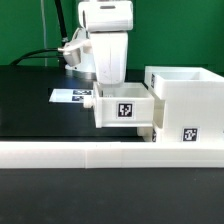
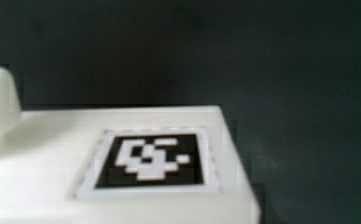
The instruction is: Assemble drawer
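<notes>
The gripper (image 1: 110, 88) hangs straight down over a small white tray (image 1: 125, 110) with a black-and-white tag on its near face. Its fingertips are hidden behind the tray's rim, so I cannot tell whether they are open or shut. The tray stands against the side of the large white housing (image 1: 188, 100) that faces the exterior view's left; the housing carries a tag low on its front. How far the tray reaches into the housing is unclear. The wrist view shows a white tagged surface (image 2: 150, 160) close up and no fingers.
A long low white wall (image 1: 90, 153) runs along the front, right before the tray and housing. The marker board (image 1: 70, 97) lies on the black table at the exterior view's left. Cables trail behind the arm.
</notes>
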`<action>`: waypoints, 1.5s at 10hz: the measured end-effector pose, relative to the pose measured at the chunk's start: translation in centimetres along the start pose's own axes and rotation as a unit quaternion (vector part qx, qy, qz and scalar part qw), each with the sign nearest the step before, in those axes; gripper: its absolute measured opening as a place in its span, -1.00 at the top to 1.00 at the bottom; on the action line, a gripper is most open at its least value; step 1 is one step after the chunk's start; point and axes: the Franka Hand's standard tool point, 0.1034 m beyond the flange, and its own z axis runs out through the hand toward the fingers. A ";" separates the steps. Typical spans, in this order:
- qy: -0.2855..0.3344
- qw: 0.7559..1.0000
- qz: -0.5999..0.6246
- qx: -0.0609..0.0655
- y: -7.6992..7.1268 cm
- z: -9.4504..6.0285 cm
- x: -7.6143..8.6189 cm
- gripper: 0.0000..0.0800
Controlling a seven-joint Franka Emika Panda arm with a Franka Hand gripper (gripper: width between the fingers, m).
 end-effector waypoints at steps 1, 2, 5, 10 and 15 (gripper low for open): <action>0.001 1.000 0.000 -0.001 0.2 -0.1 0.3 0.89; 0.001 1.000 0.007 -0.002 0.2 -0.1 0.5 0.89; 0.001 1.000 0.008 -0.001 0.1 0.0 0.4 0.89; 0.002 1.000 0.010 -0.002 0.2 -0.1 1.1 0.89; 0.002 1.000 0.026 -0.002 0.1 0.1 1.0 0.89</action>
